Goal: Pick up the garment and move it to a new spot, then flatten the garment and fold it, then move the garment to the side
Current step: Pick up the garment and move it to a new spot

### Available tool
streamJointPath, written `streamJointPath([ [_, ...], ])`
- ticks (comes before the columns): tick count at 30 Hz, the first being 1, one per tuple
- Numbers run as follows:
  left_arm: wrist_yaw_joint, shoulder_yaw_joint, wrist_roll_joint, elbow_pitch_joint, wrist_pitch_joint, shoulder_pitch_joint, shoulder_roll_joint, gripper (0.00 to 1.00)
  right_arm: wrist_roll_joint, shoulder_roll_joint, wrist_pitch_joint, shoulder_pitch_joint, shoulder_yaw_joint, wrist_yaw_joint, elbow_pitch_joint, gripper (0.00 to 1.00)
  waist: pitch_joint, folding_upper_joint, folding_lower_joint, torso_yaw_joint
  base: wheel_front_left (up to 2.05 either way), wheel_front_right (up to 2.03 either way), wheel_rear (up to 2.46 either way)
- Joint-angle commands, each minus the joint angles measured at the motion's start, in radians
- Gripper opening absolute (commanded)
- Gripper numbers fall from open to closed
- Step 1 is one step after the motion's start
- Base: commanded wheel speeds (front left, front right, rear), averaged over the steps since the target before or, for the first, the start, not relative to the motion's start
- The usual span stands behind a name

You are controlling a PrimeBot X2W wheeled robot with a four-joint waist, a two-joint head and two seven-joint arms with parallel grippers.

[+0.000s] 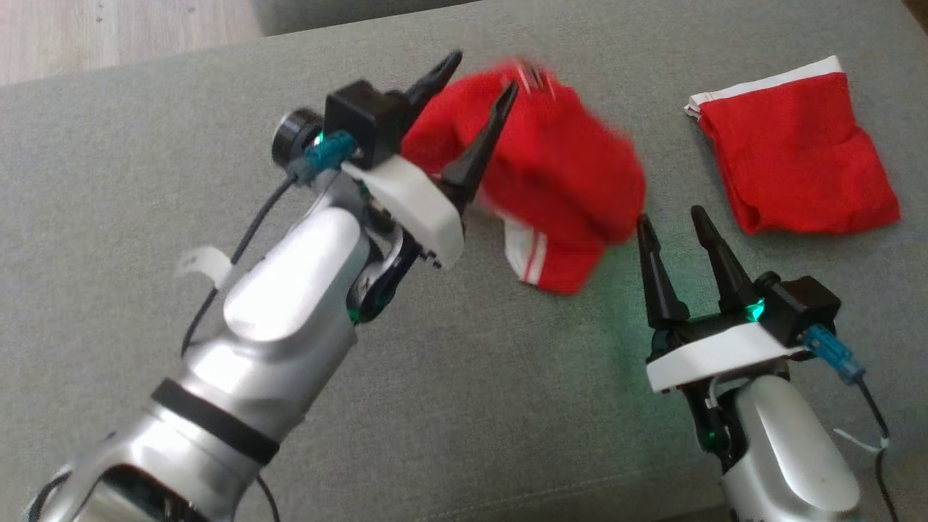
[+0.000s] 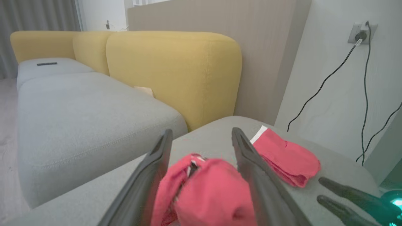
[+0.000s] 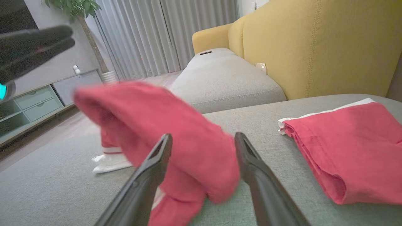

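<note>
The garment, red with white stripes, is a crumpled, motion-blurred bundle over the middle of the grey cushion. Its lower end reaches the cushion. My left gripper is open at the bundle's upper left, its fingers spread on either side of the cloth and gripping nothing. In the left wrist view the garment lies between and beyond the open left gripper. My right gripper is open and empty just right of the bundle. In the right wrist view the garment shows ahead of the right gripper.
A second red garment, folded with a white edge, lies at the cushion's far right. A yellow sofa back and more grey seats stand beyond. Black cables hang on the wall. Wood floor lies past the cushion's far left.
</note>
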Motion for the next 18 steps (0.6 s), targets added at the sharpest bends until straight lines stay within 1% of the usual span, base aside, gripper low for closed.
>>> streamJointPath([
  [1,0.002,0.028,0.009,-0.014,-0.004,-0.012,0.018,1.00,0.004,0.001,-0.011,-0.015,0.015,-0.001,-0.038,1.00,-0.001,0.0000,0.0000,0.006,0.00,0.00,0.00],
  [4,0.006,0.036,0.007,-0.010,-0.014,0.027,0.025,1.00,-0.003,0.001,-0.011,-0.007,-0.003,-0.001,-0.040,1.00,-0.006,0.0000,0.0000,0.022,0.00,0.00,0.00],
  [8,0.027,0.094,0.002,-0.047,-0.022,0.099,0.060,1.00,-0.020,0.001,-0.011,0.002,-0.022,-0.001,-0.041,1.00,-0.019,0.0000,0.0000,0.051,0.00,0.00,0.00],
  [12,0.055,0.219,0.026,-0.174,-0.023,0.217,0.106,1.00,-0.041,0.001,-0.011,0.014,-0.032,-0.001,-0.045,1.00,-0.032,0.0000,0.0000,0.081,0.00,0.00,0.00],
  [14,0.059,0.280,0.048,-0.238,-0.023,0.294,0.124,1.00,-0.051,0.001,-0.011,0.022,-0.040,-0.001,-0.047,1.00,-0.040,0.0000,0.0000,0.096,0.00,0.00,0.00],
  [16,0.060,0.346,0.062,-0.297,-0.023,0.377,0.127,1.00,-0.058,0.001,-0.011,0.032,-0.047,-0.001,-0.047,1.00,-0.050,0.0000,0.0000,0.111,0.00,0.00,0.00],
  [18,0.052,0.403,0.084,-0.348,-0.023,0.457,0.121,1.00,-0.062,0.001,-0.011,0.043,-0.054,-0.001,-0.047,1.00,-0.059,0.0000,0.0000,0.125,0.00,0.00,0.00],
])
